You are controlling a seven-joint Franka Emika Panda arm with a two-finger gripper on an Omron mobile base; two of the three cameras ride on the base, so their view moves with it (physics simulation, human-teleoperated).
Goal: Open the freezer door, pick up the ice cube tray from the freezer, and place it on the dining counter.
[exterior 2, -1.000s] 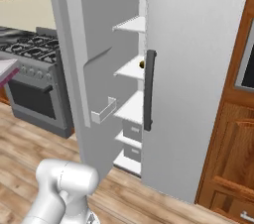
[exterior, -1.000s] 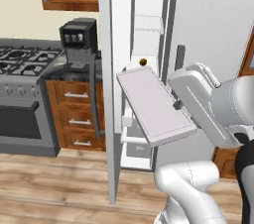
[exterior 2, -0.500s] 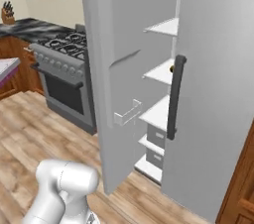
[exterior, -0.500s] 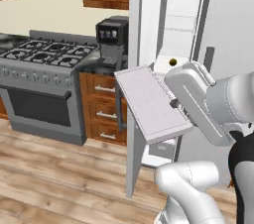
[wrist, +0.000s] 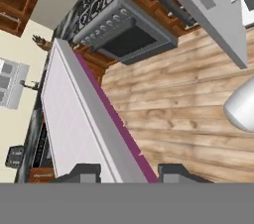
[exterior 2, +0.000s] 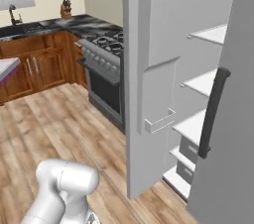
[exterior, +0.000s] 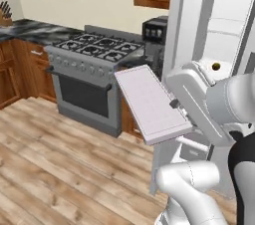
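Gripper (wrist: 121, 171) clamped on ice cube tray (exterior: 152, 103) edge.
Tray held clear of freezer door (exterior 2: 149, 84); open wood floor (exterior: 55, 154) beside door.

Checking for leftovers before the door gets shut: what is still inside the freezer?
On a white shelf of the freezer sits a small orange-brown ball. The right base view shows bare white shelves and grey drawers lower down. The open freezer door and arm hide the rest.

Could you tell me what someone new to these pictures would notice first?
Most striking is the pale ice cube tray, held tilted in the gripper in front of the open freezer. The freezer door stands wide open, its white inner side showing. Left of the fridge sits a grey stove against the wall.
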